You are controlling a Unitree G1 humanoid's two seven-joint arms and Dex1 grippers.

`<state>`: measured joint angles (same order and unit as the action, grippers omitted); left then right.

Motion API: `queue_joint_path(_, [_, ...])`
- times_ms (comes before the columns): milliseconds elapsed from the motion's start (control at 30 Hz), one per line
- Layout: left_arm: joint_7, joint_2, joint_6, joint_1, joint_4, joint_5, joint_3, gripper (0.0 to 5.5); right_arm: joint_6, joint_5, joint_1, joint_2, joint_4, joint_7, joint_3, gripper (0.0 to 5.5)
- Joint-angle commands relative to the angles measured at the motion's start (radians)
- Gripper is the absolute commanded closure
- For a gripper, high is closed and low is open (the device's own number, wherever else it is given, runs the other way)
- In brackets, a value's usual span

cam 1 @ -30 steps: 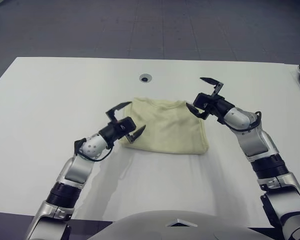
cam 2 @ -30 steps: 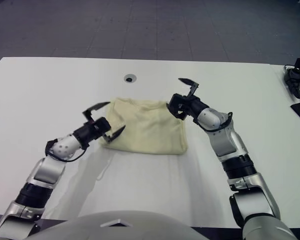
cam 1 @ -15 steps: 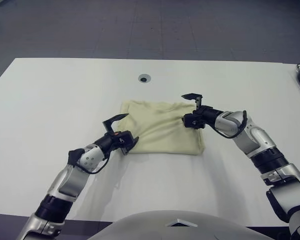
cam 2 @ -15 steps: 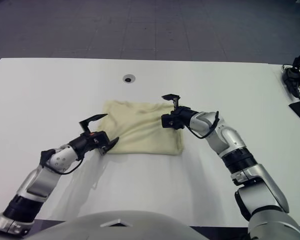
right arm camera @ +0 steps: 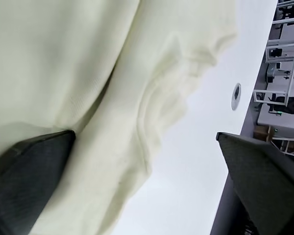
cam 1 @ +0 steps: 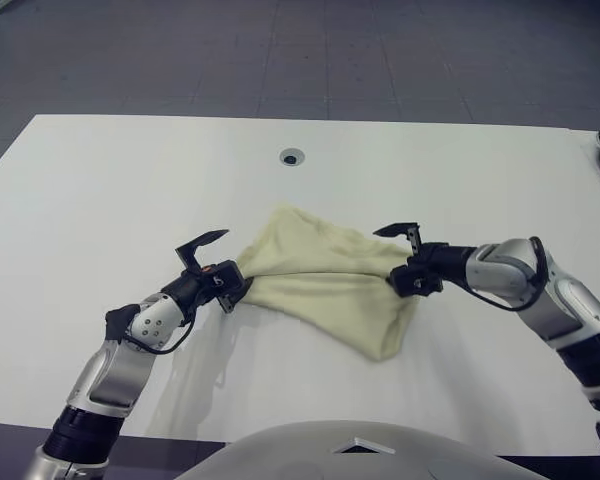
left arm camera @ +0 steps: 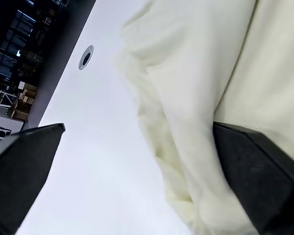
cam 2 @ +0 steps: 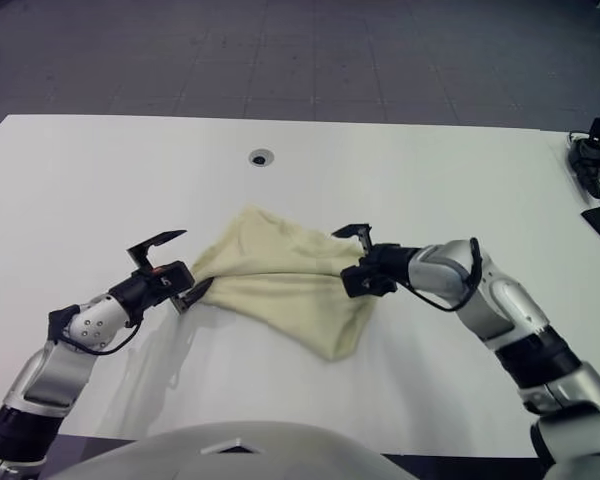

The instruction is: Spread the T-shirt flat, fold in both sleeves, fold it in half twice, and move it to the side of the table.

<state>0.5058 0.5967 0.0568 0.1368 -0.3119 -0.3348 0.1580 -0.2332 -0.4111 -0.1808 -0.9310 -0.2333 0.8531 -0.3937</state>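
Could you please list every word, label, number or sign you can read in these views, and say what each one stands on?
No text can be read.
The T-shirt is plain pale yellow, with no print showing.
The white table and its round hole carry no markings.
Any print on the dark gear at the table's right edge is too small to tell.

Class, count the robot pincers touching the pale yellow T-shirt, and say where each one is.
2. The left pincer meets the pale yellow cloth T-shirt at its left corner. The right pincer meets it at its right edge. Both pincers are open, and none looks hidden.
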Motion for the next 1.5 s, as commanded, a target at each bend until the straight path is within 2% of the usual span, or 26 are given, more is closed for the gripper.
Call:
queue_joint_path(33, [0.002, -0.073, 0.035, -0.048, -0.115, 0.100, -0.021, 0.10, 0.055, 0.041, 0.183, -0.078, -0.130, 0.160, -0.068, 0.12])
queue_joint_path(200, [0.011, -0.160, 0.110, -0.184, -0.231, 0.313, -0.087, 0.10, 0.191, 0.185, 0.198, -0.060, -0.302, 0.237, -0.065, 0.12])
queue_joint_path(333, [0.015, -0.150, 0.125, -0.251, -0.199, 0.315, -0.071, 0.10, 0.326, 0.301, 0.157, -0.003, -0.393, 0.264, -0.046, 0.12])
queue_joint_path(500, [0.017, -0.121, 0.109, -0.234, -0.174, 0.302, -0.079, 0.10, 0.428, 0.407, 0.062, 0.033, -0.402, 0.264, 0.045, 0.12])
queue_joint_path(633, [0.015, -0.102, 0.113, -0.194, -0.191, 0.300, -0.096, 0.10, 0.463, 0.430, -0.102, 0.130, -0.253, 0.191, 0.105, 0.12])
queue_joint_path(733, [0.016, -0.094, 0.107, -0.188, -0.185, 0.295, -0.088, 0.10, 0.449, 0.396, -0.170, 0.215, -0.117, 0.109, 0.096, 0.12])
queue_joint_path(1000, [-0.004, -0.094, 0.092, -0.174, -0.172, 0.267, -0.090, 0.10, 0.280, 0.198, -0.249, 0.418, 0.220, -0.014, -0.104, 0.12])
queue_joint_path(1100, [-0.012, -0.098, 0.090, -0.166, -0.176, 0.264, -0.092, 0.10, 0.237, 0.116, -0.258, 0.437, 0.304, 0.005, -0.187, 0.12])
queue_joint_path(1233, [-0.024, -0.096, 0.087, -0.145, -0.179, 0.262, -0.105, 0.10, 0.212, 0.056, -0.284, 0.449, 0.398, 0.029, -0.242, 0.12])
queue_joint_path(1500, [-0.054, -0.078, 0.077, -0.124, -0.177, 0.196, -0.105, 0.10, 0.253, -0.023, -0.392, 0.538, 0.620, -0.152, -0.210, 0.12])
